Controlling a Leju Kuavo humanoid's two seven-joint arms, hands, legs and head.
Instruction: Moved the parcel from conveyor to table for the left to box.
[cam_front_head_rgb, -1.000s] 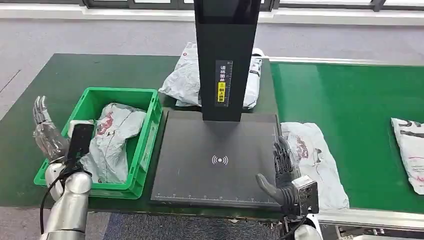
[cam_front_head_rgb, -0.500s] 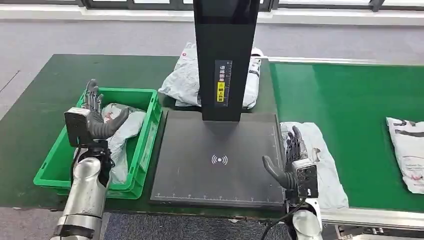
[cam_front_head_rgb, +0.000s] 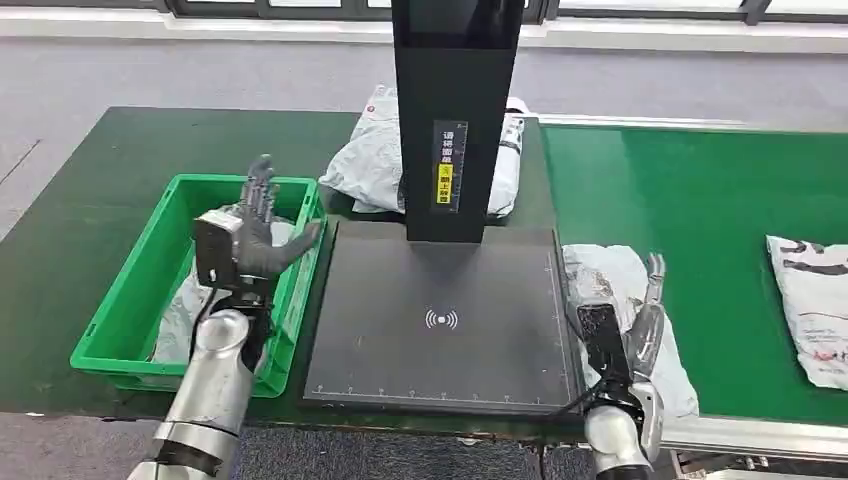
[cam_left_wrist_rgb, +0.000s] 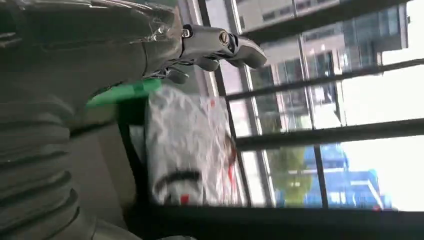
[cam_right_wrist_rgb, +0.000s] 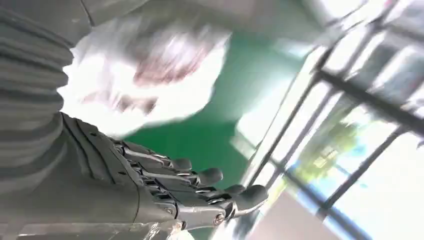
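Above the green crate (cam_front_head_rgb: 120, 330) on the dark counter (cam_front_head_rgb: 80, 190), the left hand (cam_front_head_rgb: 255, 225) is raised with its fingers spread and nothing in it. Under it a grey parcel (cam_front_head_rgb: 185, 305) lies in the crate. Just beside the crate sits a black scanner base (cam_front_head_rgb: 440, 320) with a tall black post (cam_front_head_rgb: 455, 110), and a second grey parcel (cam_front_head_rgb: 370, 160) lies behind that post. At the near end of the green conveyor (cam_front_head_rgb: 700, 200), just right of the scanner base, lies the parcel to be moved (cam_front_head_rgb: 610, 285). The right hand (cam_front_head_rgb: 640, 320) is over its near part, fingers extended and apart; whether they touch the bag cannot be told. In the right wrist view the fingers (cam_right_wrist_rgb: 200, 192) are stretched out, with the blurred pale bag beyond them. Another parcel (cam_front_head_rgb: 810, 300) lies farther along the belt, well apart.
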